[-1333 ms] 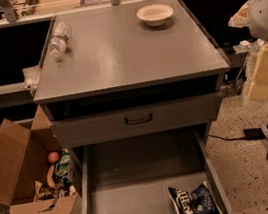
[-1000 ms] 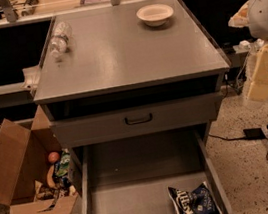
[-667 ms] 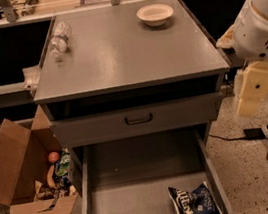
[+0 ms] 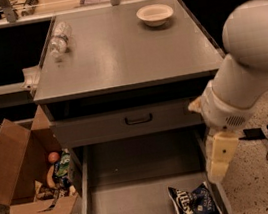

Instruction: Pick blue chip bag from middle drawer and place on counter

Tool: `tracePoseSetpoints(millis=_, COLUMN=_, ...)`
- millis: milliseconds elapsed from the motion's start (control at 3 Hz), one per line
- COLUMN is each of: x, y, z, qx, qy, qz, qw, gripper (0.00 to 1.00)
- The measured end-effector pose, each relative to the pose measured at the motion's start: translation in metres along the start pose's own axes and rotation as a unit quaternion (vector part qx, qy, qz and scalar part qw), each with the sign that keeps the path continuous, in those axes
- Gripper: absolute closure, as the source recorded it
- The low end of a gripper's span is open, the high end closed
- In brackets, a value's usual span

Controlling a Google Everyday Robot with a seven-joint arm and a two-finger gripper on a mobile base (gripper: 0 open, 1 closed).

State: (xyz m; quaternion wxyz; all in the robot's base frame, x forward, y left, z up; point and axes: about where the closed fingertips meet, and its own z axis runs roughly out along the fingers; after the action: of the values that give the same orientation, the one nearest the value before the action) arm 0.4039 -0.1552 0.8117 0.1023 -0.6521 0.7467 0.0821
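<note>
The middle drawer stands pulled out, and everything here is best placed from it. The blue chip bag lies flat on the drawer's floor in its front right corner, close against the right wall. It sits a little skewed, and its longer side seems to run roughly across the drawer. The gripper hangs on the arm over the drawer's right wall, pointing down, behind the bag and slightly to its right. Whether it is open or closed I cannot tell. Nothing is in its hold. So the bag lies below the gripper, towards the drawer's front and a touch inward. The counter is above the drawer.
</note>
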Motion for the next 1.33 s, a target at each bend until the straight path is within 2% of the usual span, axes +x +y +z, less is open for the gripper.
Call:
tracePoseSetpoints(millis=333, x=0.009, y=0.018, z=0.052, qx=-0.026, qy=-0.01, qz=0.018, qw=0.9995, gripper=0.0)
tracePoseSetpoints(millis=667, x=0.002, y=0.028, z=0.085, qx=-0.051, qy=-0.02, qz=0.043, qw=0.9976, gripper=0.0)
tracePoseSetpoints(millis=1000, x=0.035, y=0.045, z=0.145, qx=-0.078, qy=-0.036, qz=0.078, qw=0.9932, gripper=0.0)
tracePoseSetpoints(millis=1333, x=0.035, y=0.045, z=0.145, qx=-0.078, qy=-0.036, qz=0.078, qw=0.9932, gripper=0.0)
